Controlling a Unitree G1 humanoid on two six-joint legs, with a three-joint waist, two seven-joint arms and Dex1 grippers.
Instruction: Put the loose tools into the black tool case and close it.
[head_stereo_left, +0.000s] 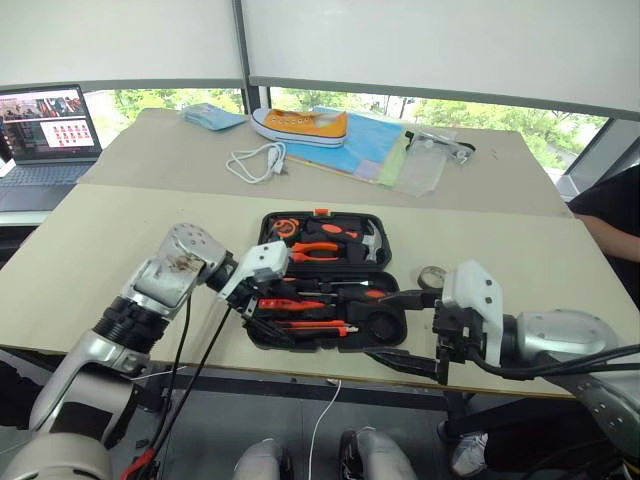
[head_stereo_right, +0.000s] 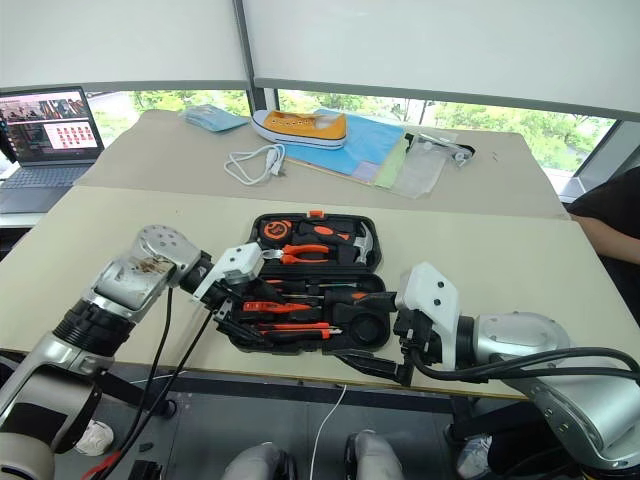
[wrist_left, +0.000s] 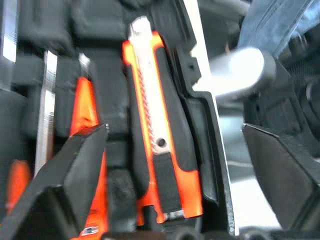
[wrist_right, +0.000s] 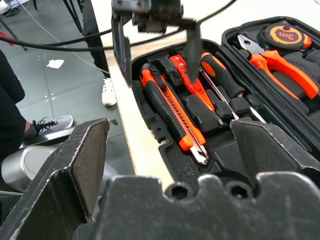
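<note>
The black tool case (head_stereo_left: 385, 262) lies open near the table's front edge. In its near half rest the orange-and-black utility knife (wrist_left: 160, 150), the slim red screwdriver (wrist_right: 187, 75) and an orange-and-black screwdriver (wrist_right: 222, 75). My left gripper (head_stereo_left: 262, 312) hangs open just above the case's near left end, fingers either side of the knife, holding nothing. It appears from the front as the left gripper (wrist_right: 156, 50). My right gripper (head_stereo_left: 400, 328) stands open at the case's near right corner, with nothing between its fingers (wrist_right: 75, 170).
The case's far half holds orange-handled pliers (head_stereo_left: 320, 250), a hammer (head_stereo_left: 372, 240) and a tape measure (head_stereo_left: 283, 228). A tape roll (head_stereo_left: 432, 276) lies right of the case. Farther back are a laptop (head_stereo_left: 45, 130), a white cable (head_stereo_left: 255, 160) and a yellow shoe (head_stereo_left: 300, 125). A person (head_stereo_left: 610, 215) sits at the right edge.
</note>
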